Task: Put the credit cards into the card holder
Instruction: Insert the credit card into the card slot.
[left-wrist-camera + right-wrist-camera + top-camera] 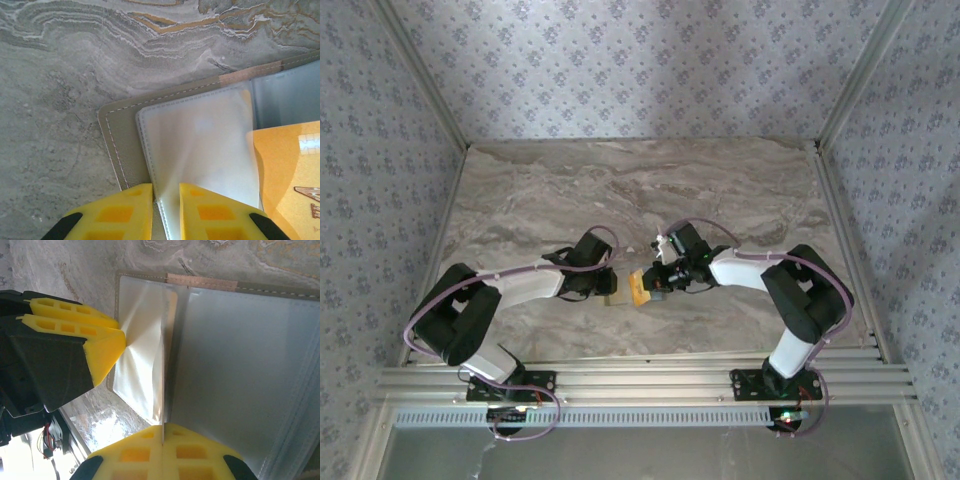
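While the left pincer [166,192] is clamped on a clear sleeve [200,145] of the open card holder [117,145], which lies flat toward the table's [520,200] 6 o'clock edge, a credit card [287,175] sits at the sleeve's 4 o'clock. Meanwhile the right pincer [163,432] is pinched shut on that card, seen edge-on from its wrist cam.

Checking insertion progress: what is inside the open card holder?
Clear sleeves, one pinched up by the left claw. An orange credit card overlaps the right side; what lies beneath it cannot be seen.
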